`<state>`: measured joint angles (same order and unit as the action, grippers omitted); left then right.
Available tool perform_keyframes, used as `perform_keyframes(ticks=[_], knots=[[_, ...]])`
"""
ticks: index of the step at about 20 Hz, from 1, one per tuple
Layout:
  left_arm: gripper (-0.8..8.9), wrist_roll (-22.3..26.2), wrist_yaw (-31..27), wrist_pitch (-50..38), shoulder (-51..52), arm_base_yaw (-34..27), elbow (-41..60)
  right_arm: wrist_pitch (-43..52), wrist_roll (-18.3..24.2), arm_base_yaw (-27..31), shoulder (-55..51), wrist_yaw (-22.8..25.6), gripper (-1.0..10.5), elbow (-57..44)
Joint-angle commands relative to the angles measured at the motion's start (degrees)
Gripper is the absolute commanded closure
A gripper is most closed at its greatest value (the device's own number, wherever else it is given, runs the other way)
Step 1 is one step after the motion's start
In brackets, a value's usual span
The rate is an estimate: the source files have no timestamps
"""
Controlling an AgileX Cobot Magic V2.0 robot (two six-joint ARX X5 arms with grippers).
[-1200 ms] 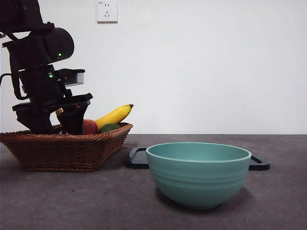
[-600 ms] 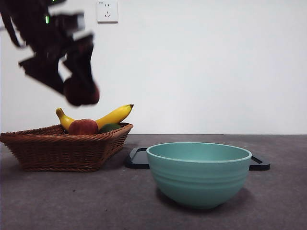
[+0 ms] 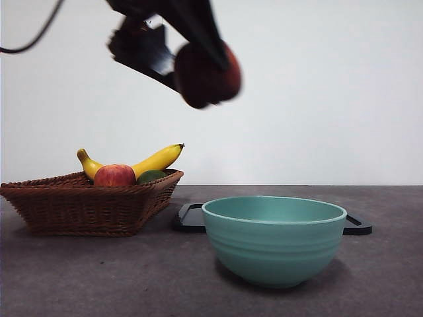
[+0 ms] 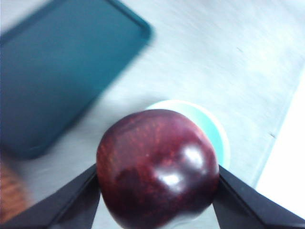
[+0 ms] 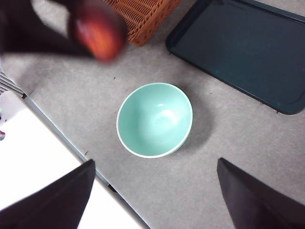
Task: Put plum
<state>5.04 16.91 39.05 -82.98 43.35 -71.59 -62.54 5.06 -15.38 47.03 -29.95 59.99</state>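
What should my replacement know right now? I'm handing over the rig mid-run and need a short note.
Left gripper: shut on the glossy dark maroon plum, held high in the air between the woven wicker basket and the teal ceramic bowl.
Right gripper: open, holds nothing, waiting high to the right of the bowl.
Done: plum is out of the basket.
Left: set it down; the dark rectangular tray lies behind the bowl.
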Motion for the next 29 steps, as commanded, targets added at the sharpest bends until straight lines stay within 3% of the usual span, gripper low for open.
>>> perform_keyframes(ticks=[1,14,20,24,29], knots=[[5.43,0.33,0.04,-0.79,-3.56,2.75,-1.14,0.42,-0.55,-0.24,0.46,0.0,5.4,1.09],[5.43,3.13,-5.42,-5.84,-20.65,9.6,-1.14,0.37,-0.52,-0.24,0.46,-0.02,5.4,1.09],[5.29,3.5,-5.53,-6.01,-22.08,10.21,-1.14,0.37,-0.5,-0.24,0.46,-0.02,5.4,1.09],[4.01,3.48,-5.53,-6.01,-22.08,10.38,-1.14,0.37,-0.5,-0.24,0.46,-0.02,5.4,1.09],[4.07,3.04,-5.51,-5.33,-21.81,10.51,-2.34,0.37,-0.5,-0.24,0.46,-0.02,5.4,1.09]])
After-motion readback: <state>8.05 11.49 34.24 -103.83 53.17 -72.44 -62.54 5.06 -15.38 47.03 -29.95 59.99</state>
